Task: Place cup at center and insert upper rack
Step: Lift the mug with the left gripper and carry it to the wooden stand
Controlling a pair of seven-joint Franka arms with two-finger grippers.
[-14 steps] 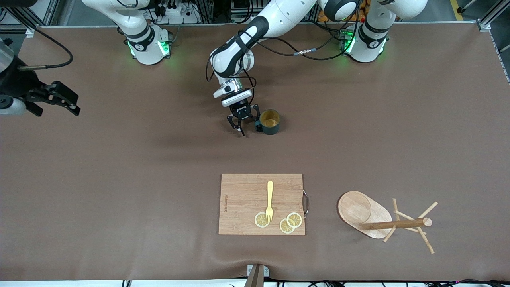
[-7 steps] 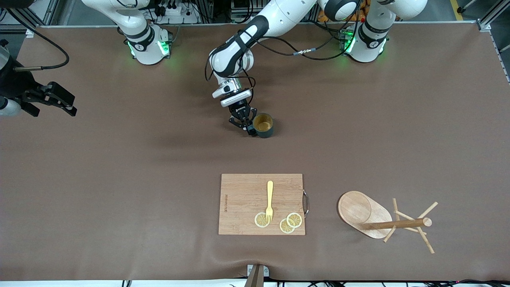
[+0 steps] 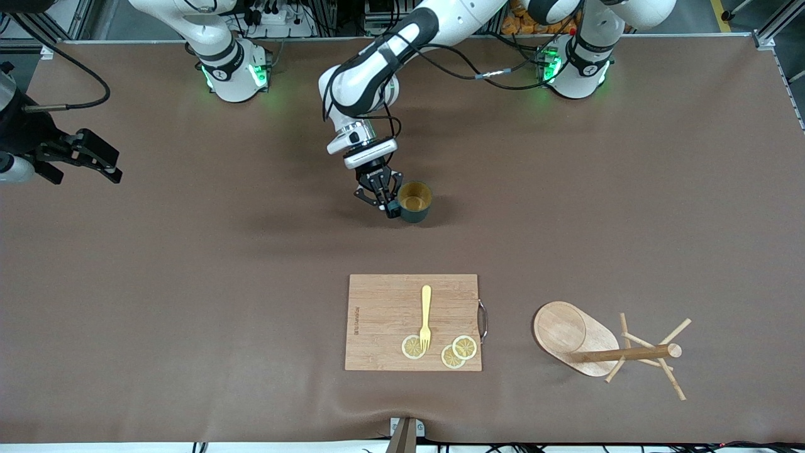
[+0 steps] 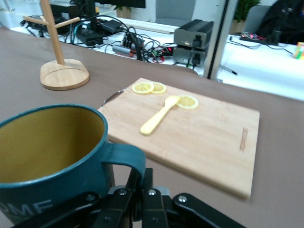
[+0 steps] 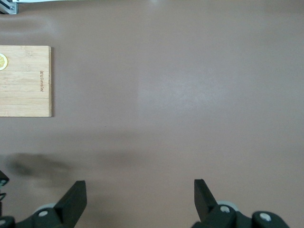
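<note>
The dark teal cup [image 3: 416,202] with a yellowish inside is upright near the table's middle, farther from the front camera than the cutting board. My left gripper [image 3: 388,206] is shut on its loop handle [image 4: 129,157]; the cup fills the lower left of the left wrist view [image 4: 47,156]. I cannot tell whether the cup rests on the table. The wooden mug tree [image 3: 629,353] stands upright on its oval base [image 3: 563,328] near the front edge toward the left arm's end, with its pegs bare. It also shows in the left wrist view [image 4: 60,71]. My right gripper [image 3: 104,162] waits open and empty at the right arm's end of the table.
A rectangular wooden cutting board [image 3: 383,321] lies near the front edge, with a yellow fork [image 3: 426,318] and three lemon slices [image 3: 458,352] on it. Its metal handle [image 3: 483,321] faces the mug tree. The board's end shows in the right wrist view [image 5: 26,80].
My left gripper went from open beside the cup's handle to shut on it. The cup then shifted slightly toward the front camera and the right arm's end.
</note>
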